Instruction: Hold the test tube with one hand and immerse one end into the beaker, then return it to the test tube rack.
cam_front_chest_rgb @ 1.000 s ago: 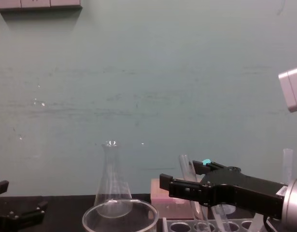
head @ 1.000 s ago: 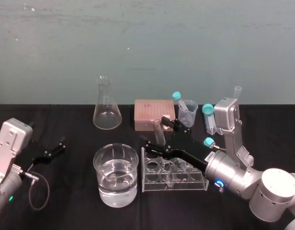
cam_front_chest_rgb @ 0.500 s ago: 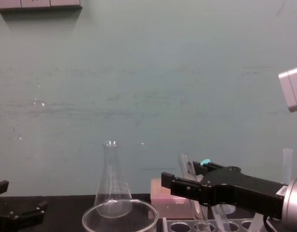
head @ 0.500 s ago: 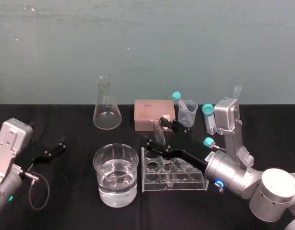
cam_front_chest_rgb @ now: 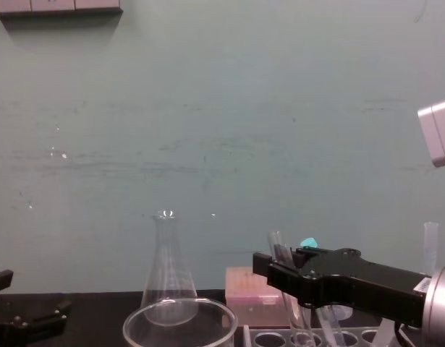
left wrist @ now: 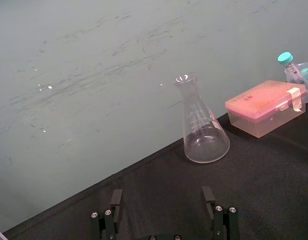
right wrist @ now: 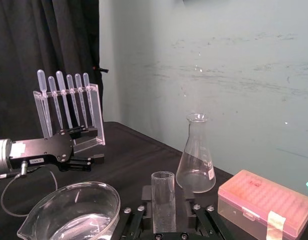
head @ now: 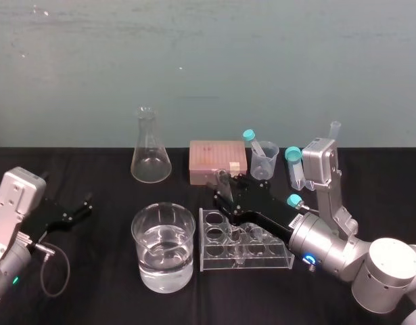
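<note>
Now: Tube Being Clamped for the Lift

Left gripper point(head: 78, 208) sits parked far left, fingers spread, clear of the work. The water-filled beaker point(head: 141, 233) waits just left of the test tube rack point(head: 275, 261), handy for dipping. The right gripper point(head: 223, 191) is closing on the upright test tube point(right wrist: 163, 195), seated at the rack's left end.
</note>
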